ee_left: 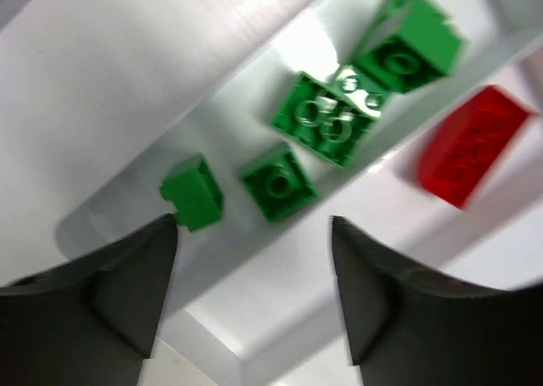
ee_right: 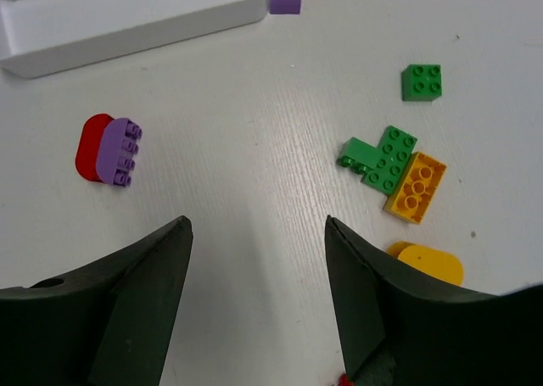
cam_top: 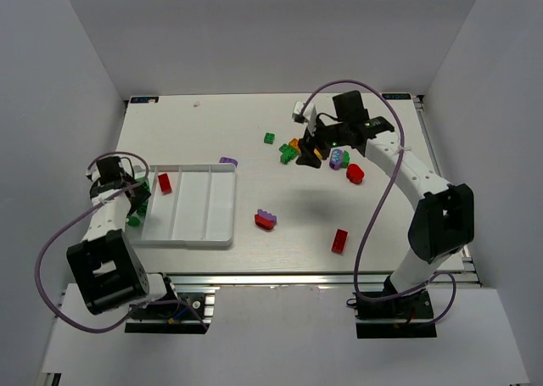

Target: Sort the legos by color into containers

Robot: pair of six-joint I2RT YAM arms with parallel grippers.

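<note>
The white tray [cam_top: 212,209] lies at the left. Its leftmost compartment holds several green legos [ee_left: 327,119], the second one a red lego [ee_left: 471,146], also in the top view [cam_top: 164,181]. My left gripper [cam_top: 136,198] hangs open and empty over the tray's left side; in its wrist view [ee_left: 253,223] the jaws stand wide apart just above the green legos. My right gripper [cam_top: 305,159] is open and empty over the table [ee_right: 254,225], beside a green lego [ee_right: 382,157], an orange lego [ee_right: 416,187] and a yellow lego [ee_right: 428,263].
Loose on the table: a purple lego [cam_top: 227,160] at the tray's far corner, a red-and-purple piece [cam_top: 265,220], a red lego [cam_top: 340,240], a green lego [cam_top: 269,137], a purple-green piece [cam_top: 339,158] and a red lego [cam_top: 355,173]. White walls surround the table.
</note>
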